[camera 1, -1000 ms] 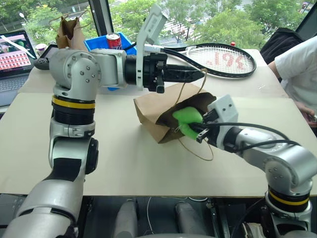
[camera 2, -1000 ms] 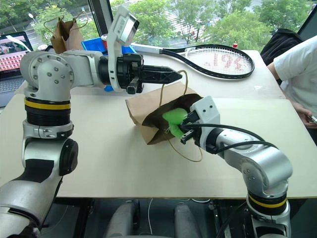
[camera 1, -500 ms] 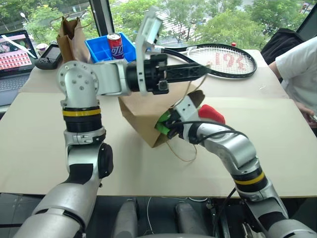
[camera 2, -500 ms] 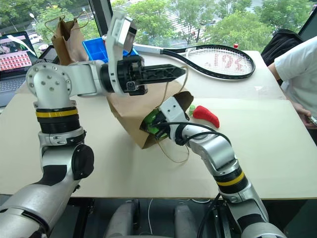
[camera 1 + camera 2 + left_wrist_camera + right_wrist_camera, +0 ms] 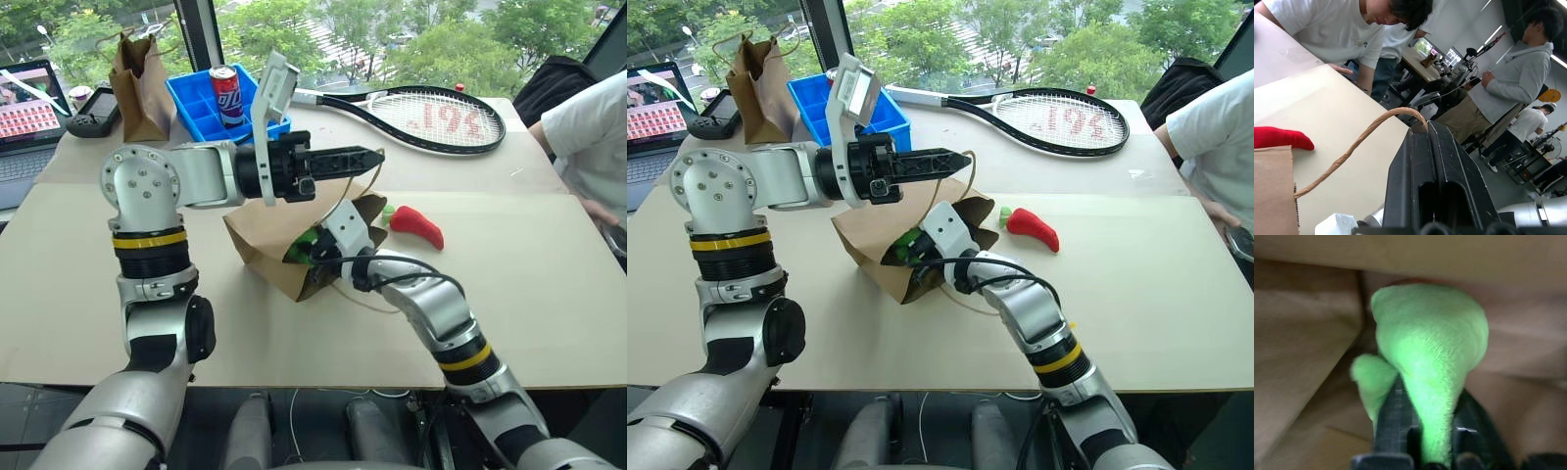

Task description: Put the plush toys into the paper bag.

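The paper bag (image 5: 263, 235) lies tilted on the table, its mouth facing right. My left gripper (image 5: 376, 154) is shut on one tan loop handle (image 5: 1359, 144) and holds it up above the bag. My right gripper (image 5: 1432, 431) reaches inside the bag's mouth, and the tail of the green plush toy (image 5: 1430, 342) is pinched between its fingers (image 5: 1393, 416). In the head views the green toy (image 5: 911, 240) shows just inside the opening. The red chili plush toy (image 5: 416, 225) lies on the table to the right of the bag, clear of both grippers.
A narrower brown bag (image 5: 137, 73), a blue bin (image 5: 196, 108) holding a soda can (image 5: 224, 90), a laptop (image 5: 29, 108) and a tennis racket (image 5: 431, 117) line the back. A person in a white shirt (image 5: 588, 127) sits at the right edge. The table's front is bare.
My right arm has swung left and pushed the green toy deeper into the bag. The bag has slid left and the chili has come into sight. My left gripper has kept hold of the handle.
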Available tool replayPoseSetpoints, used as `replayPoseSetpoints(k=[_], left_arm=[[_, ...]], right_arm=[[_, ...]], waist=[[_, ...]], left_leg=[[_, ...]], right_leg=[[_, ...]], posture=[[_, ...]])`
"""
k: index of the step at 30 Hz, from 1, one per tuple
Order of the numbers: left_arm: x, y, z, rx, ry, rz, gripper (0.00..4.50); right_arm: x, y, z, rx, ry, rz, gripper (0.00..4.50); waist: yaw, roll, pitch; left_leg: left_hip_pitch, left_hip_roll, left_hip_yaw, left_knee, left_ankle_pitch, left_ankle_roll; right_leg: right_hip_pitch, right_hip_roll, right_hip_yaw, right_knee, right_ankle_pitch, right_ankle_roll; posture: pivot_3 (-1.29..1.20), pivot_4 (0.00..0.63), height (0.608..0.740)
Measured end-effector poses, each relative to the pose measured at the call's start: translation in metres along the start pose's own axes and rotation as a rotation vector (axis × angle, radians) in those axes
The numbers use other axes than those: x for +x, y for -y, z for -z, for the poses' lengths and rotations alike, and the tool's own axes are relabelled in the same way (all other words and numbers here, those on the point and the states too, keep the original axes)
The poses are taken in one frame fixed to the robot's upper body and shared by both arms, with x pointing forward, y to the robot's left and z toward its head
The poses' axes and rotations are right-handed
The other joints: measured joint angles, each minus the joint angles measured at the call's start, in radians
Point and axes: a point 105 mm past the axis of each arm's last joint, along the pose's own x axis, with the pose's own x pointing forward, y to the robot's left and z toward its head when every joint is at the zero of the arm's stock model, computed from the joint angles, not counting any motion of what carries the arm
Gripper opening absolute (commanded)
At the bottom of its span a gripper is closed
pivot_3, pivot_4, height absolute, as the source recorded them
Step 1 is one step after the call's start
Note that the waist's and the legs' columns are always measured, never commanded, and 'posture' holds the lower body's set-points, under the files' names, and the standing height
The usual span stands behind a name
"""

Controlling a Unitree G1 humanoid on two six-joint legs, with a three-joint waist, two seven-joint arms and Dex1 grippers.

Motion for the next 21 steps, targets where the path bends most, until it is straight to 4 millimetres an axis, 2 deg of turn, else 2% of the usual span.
replayPoseSetpoints(k=[3, 6, 8, 16, 18, 21], left_arm=[[-0.005, -0.008, 0.006, -0.018, 0.001, -0.029, 0.0], [-0.012, -0.022, 0.016, -0.035, -0.011, -0.09, 0.0], [-0.013, -0.025, 0.021, -0.047, -0.019, -0.102, 0.0], [-0.013, -0.03, 0.026, -0.042, -0.019, -0.11, 0.0], [-0.014, -0.031, 0.027, -0.047, -0.019, -0.113, 0.0], [-0.014, -0.031, 0.027, -0.045, -0.018, -0.113, 0.0]], right_arm=[[-0.007, 0.004, 0.001, -0.003, -0.002, 0.014, 2.92], [-0.027, 0.011, -0.008, -0.029, 0.02, 0.034, 3.96], [-0.038, 0.015, -0.012, -0.036, 0.024, 0.049, 4.46], [-0.116, 0.037, -0.018, -0.04, -0.073, 0.066, 4.46], [-0.129, 0.048, -0.019, -0.034, -0.08, 0.103, 4.46], [-0.139, 0.07, -0.013, -0.012, -0.103, 0.183, 4.46]], waist=[[0.0, 0.0, 0.0], [0.001, 0.0, 0.0], [0.002, 0.0, 0.0], [0.013, 0.0, 0.0], [0.011, 0.0, 0.0], [0.006, 0.0, 0.0]], left_leg=[[0.0, 0.0, 0.0, 0.0, 0.001, -0.001], [0.0, 0.0, 0.0, 0.0, 0.001, -0.001], [0.0, 0.0, 0.0, 0.0, 0.001, -0.001], [0.001, -0.001, 0.0, 0.0, 0.001, -0.001], [0.001, -0.001, 0.0, 0.0, 0.001, -0.001], [0.001, -0.001, 0.0, 0.0, 0.001, -0.001]], right_leg=[[0.0, 0.0, 0.0, 0.0, 0.0, -0.001], [0.0, 0.0, 0.0, 0.0, 0.0, -0.001], [0.0, 0.0, -0.001, 0.0, 0.0, -0.001], [0.001, -0.001, -0.001, -0.001, 0.0, -0.001], [0.001, -0.001, -0.001, -0.001, 0.0, -0.001], [0.001, -0.001, -0.001, -0.001, 0.0, -0.001]], posture=[[0.0, 0.15, 0.74], [0.0, 0.15, 0.74], [0.0, 0.15, 0.74], [0.0, 0.15, 0.74], [0.0, 0.15, 0.74], [0.0, 0.15, 0.74]])
